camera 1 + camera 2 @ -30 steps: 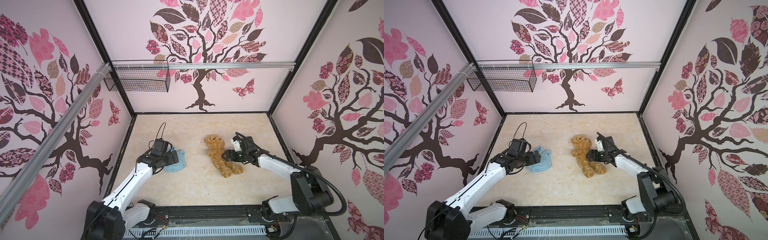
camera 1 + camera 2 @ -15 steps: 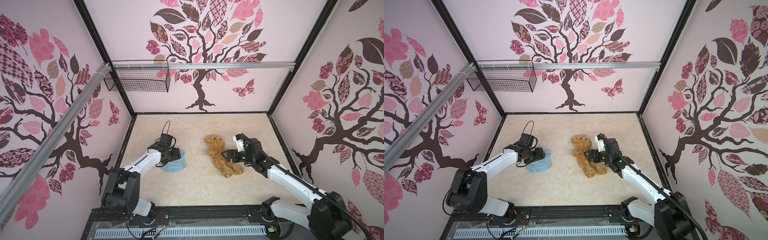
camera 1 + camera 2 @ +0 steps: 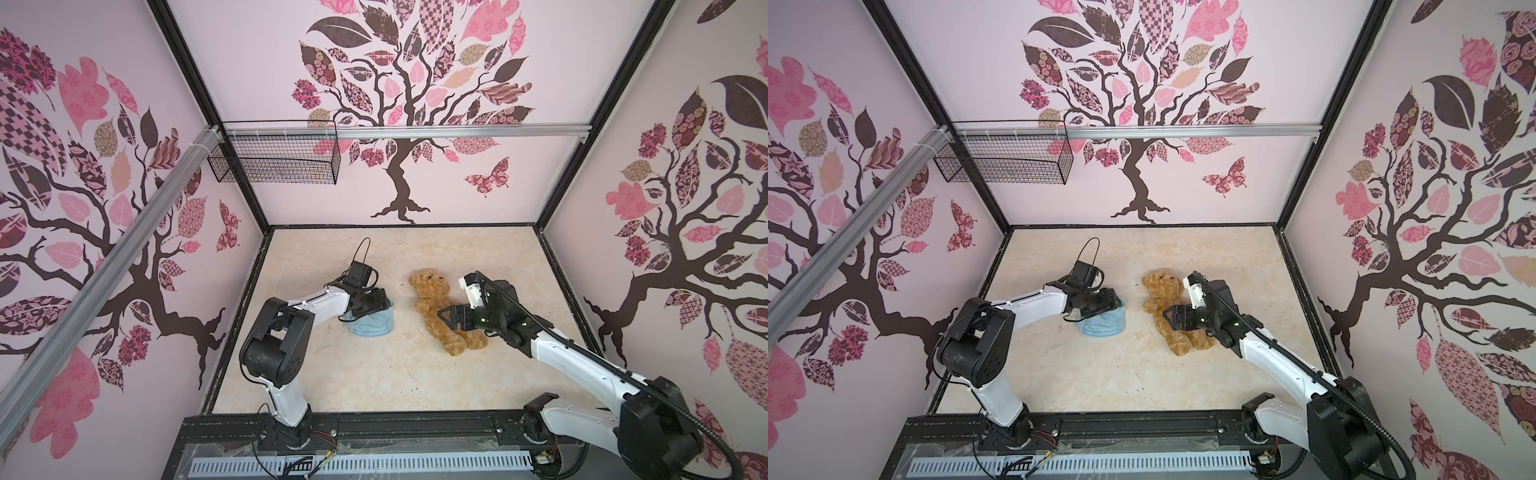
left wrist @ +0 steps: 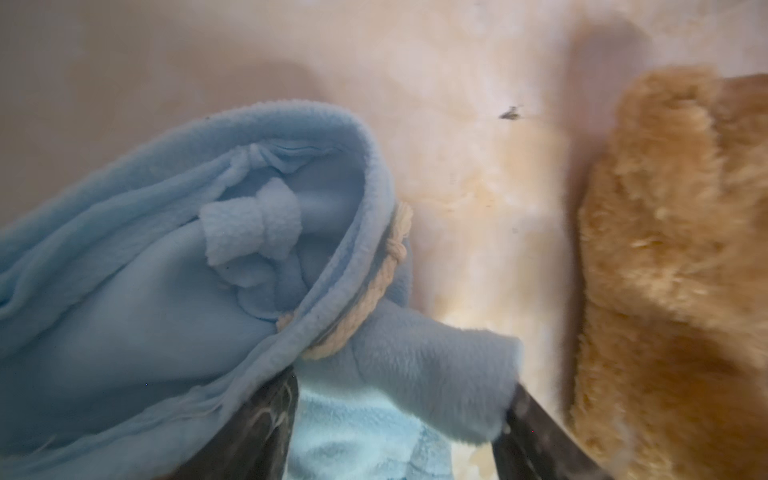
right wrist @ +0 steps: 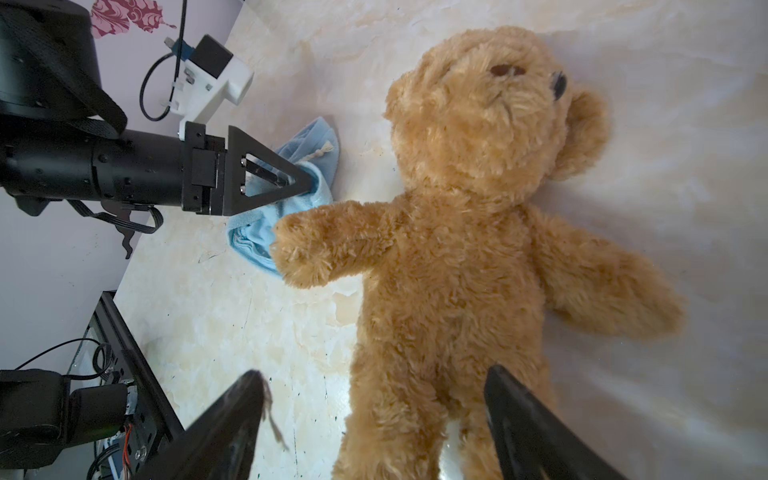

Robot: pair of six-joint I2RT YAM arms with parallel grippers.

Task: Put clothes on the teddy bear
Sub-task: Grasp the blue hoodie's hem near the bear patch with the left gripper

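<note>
Teddy bear (image 5: 453, 249) lies face-up. Beside its arm, your left gripper (image 4: 403, 386) is open around the blue shirt's sleeve; your right gripper (image 5: 374, 374) hangs open over its legs. Spread the hem wide before threading the bear.

Golden-brown, shaggy teddy bear (image 3: 430, 293), undressed, lying on its back.
Right of the desk's (image 3: 374, 374) centre, head toward the far edge, arms spread.

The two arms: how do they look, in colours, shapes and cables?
Both arms have white shells on long links and black joints: left arm, right arm. The fingers are black, triangular, open-framed. A white camera mount with a looped black cable sits at the left wrist; a ribbed black hose follows the right arm.
</note>
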